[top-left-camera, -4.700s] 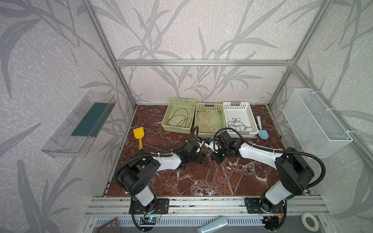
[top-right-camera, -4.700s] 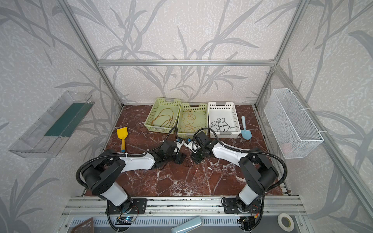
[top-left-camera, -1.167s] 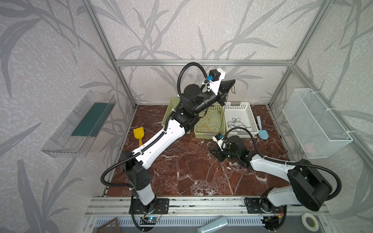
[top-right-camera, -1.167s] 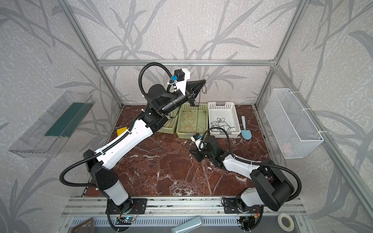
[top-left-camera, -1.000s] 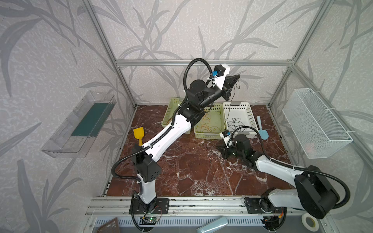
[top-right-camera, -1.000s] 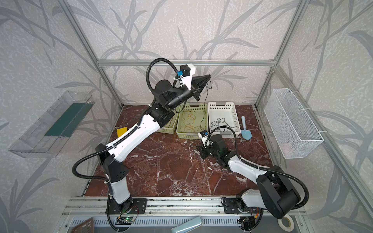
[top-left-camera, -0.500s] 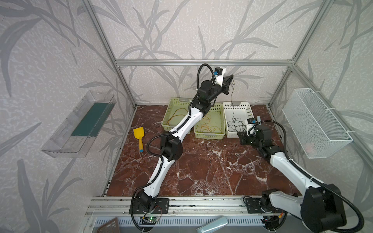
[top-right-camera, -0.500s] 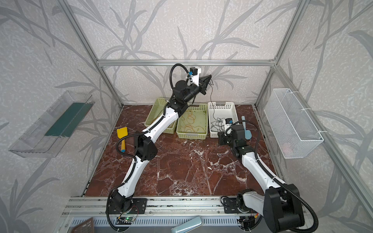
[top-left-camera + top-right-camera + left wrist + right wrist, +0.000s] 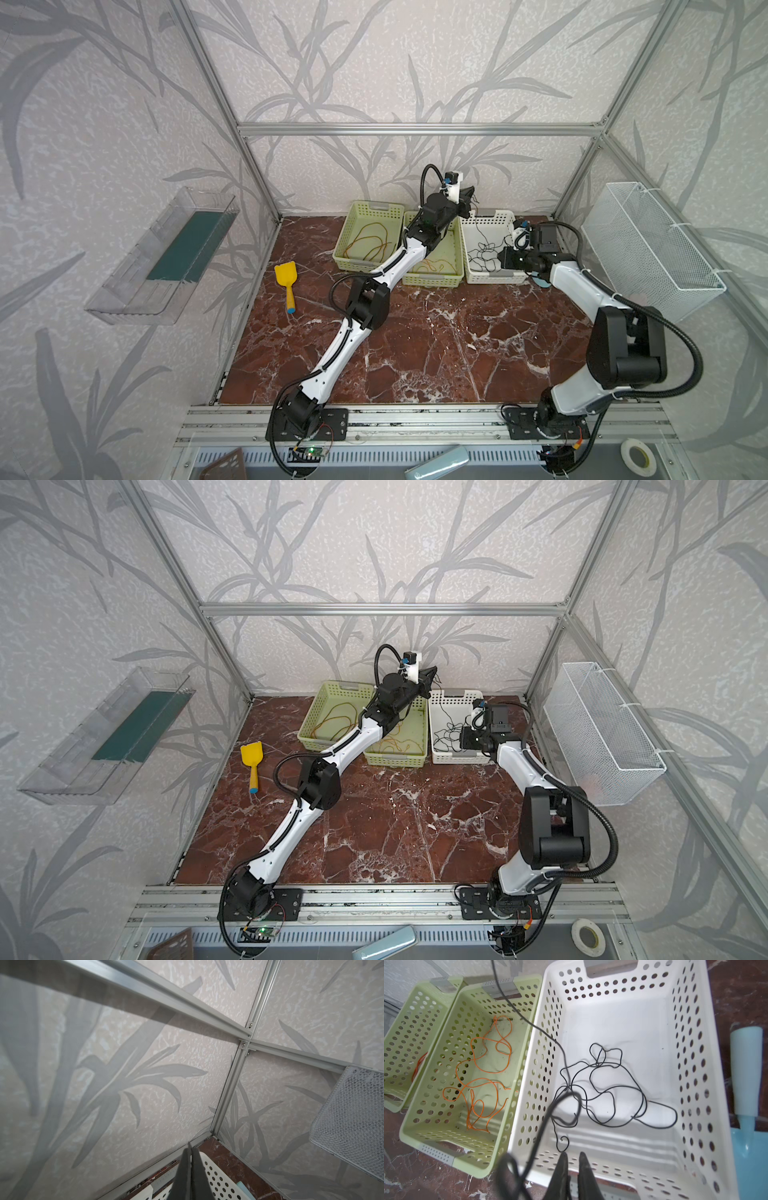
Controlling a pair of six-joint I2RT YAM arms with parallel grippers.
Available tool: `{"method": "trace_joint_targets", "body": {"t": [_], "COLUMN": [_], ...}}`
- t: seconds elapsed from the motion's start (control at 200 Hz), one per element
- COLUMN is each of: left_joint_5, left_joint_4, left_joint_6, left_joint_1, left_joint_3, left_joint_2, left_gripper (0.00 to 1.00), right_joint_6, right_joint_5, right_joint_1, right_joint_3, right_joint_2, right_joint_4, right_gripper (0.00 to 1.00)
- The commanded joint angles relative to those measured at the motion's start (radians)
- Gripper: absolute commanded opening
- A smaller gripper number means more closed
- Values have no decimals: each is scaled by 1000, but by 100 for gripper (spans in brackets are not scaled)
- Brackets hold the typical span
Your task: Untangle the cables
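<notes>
The black cable point(image 9: 596, 1064) lies coiled in the white basket point(image 9: 494, 276), also seen in the other top view point(image 9: 446, 733). One strand rises from the pile to my left gripper point(image 9: 471, 193), which is raised above the basket's back edge. That gripper point(image 9: 190, 1144) is shut, its fingers pressed together. My right gripper point(image 9: 572, 1154) hovers over the basket's near rim, nearly closed, with a dark strand between its fingers. A blurred loop of black cable hangs close beside it. The orange cable point(image 9: 483, 1072) lies in the middle green basket point(image 9: 432, 282). The red cable point(image 9: 370, 245) lies in the left green basket point(image 9: 376, 205).
A yellow scoop point(image 9: 286, 276) lies on the marble floor at the left. A blue scoop point(image 9: 746, 1084) lies right of the white basket. A wire mesh basket point(image 9: 652, 245) hangs on the right wall and a clear shelf point(image 9: 162, 257) on the left wall.
My left arm has stretched back and to the right, carrying the black strand over the white basket. My right gripper has moved from the middle of the floor to the basket's near right side.
</notes>
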Motion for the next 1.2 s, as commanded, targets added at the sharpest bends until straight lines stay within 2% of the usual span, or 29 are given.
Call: {"method": "trace_joint_targets", "body": {"t": [0.0,0.185,0.23,0.39,0.48,0.65,0.705,0.73,0.8,0.885,0.97,1.07,1.195], "left_joint_5": [-11,4,6,29,36,69,77,77,75,88,115,134,136], "left_joint_4": [30,-31,-45,-109,-158,-167,-158,-153,-134,-110,-91,-75,-8], "left_joint_6": [-26,7,16,41,64,63,64,64,66,82,126,169,155], "left_joint_1": [-18,-39,-45,-45,-44,-39,-39,-40,-36,-31,-30,-30,-30], "left_joint_3": [40,25,21,16,10,-61,-97,-116,-185,-300,-438,-589,-757], "left_joint_2": [34,60,60,43,24,-42,-75,-93,-153,-239,-334,-431,-534], "left_gripper": [0,1,8,46,55,59,59,60,60,60,60,60,60], "right_joint_6": [-36,-28,-34,-42,-37,-31,-30,-28,-37,-56,-68,-71,-41], "right_joint_5": [-2,42,52,61,69,66,60,59,35,11,-9,-12,-40], "right_joint_1": [-2,-2,-4,-4,-10,-25,-30,-33,-40,-41,-41,-42,-37], "right_joint_3": [87,150,165,181,191,228,251,262,313,398,443,478,415], "right_joint_2": [47,129,141,161,166,177,188,196,222,263,294,317,246], "right_joint_4": [-101,-127,-145,-161,-173,-202,-220,-230,-289,-414,-500,-565,-495], "right_gripper": [13,13,13,14,14,16,20,25,47,59,65,67,68]}}
